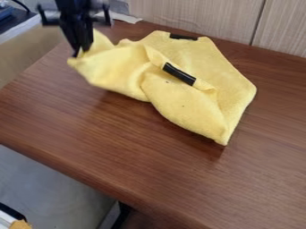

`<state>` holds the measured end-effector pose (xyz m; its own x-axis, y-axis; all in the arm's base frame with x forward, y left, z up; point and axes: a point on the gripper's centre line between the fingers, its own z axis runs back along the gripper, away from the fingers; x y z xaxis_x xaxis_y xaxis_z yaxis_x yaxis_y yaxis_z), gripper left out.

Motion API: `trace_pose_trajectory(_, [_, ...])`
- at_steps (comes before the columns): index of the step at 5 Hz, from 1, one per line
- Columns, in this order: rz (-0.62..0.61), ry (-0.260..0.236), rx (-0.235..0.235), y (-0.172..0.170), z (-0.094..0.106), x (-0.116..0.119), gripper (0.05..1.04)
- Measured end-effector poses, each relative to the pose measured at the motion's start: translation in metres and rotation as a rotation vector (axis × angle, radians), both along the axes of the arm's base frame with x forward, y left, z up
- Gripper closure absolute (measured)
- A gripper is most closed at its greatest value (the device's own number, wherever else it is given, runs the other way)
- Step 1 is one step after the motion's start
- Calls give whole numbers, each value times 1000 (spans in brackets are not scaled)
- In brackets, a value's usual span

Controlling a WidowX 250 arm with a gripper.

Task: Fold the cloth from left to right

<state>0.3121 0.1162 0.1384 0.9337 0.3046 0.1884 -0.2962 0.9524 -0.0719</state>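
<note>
Fingers (pixel 85 41) clenched on the left corner of the yellow cloth (pixel 182 105), which lies rumpled on the worktop (pixel 149 156). Recommended: carry that corner low and rightward under light tension, lest the bunched middle drag.

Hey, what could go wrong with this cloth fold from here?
The claw holds the yellow cloth near a left corner, so that corner could slip free. The middle is already bunched and twisted, so folding may trap creases. The cloth lies near the table's back edge and might get dragged over it.
</note>
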Motion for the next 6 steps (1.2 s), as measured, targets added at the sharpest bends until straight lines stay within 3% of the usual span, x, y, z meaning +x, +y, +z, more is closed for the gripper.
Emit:
trace_pose_trajectory(1, [6, -64, -23, -11, 34, 5, 1015])
trace_pose_trajectory(2, [-49, -92, -61, -40, 54, 17, 1015])
trace_pose_trajectory(4, [-229, -143, -116, -130, 81, 36, 1015])
trace_pose_trajectory(6, [-333, -98, -125, -196, 50, 53, 1015])
